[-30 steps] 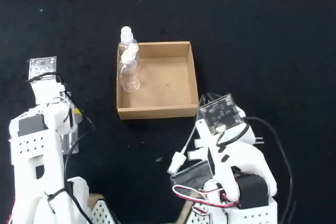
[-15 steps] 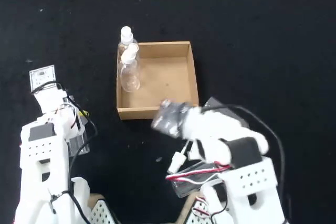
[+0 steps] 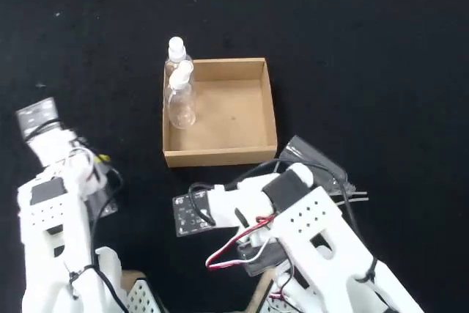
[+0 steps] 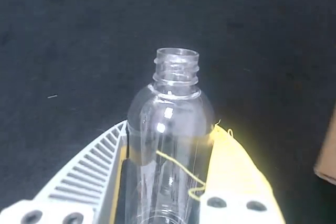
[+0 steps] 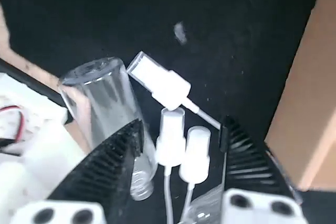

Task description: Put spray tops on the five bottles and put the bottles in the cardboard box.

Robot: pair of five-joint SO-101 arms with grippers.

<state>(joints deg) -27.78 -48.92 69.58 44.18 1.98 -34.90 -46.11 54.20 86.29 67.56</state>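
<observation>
Two capped bottles stand by the left wall of the box, mid-frame in the high view. At lower left, the left gripper is clenched on an uncapped bottle. Just below the box, the right gripper hangs spread wide over three loose spray tops, with a second topless bottle beside them.
</observation>
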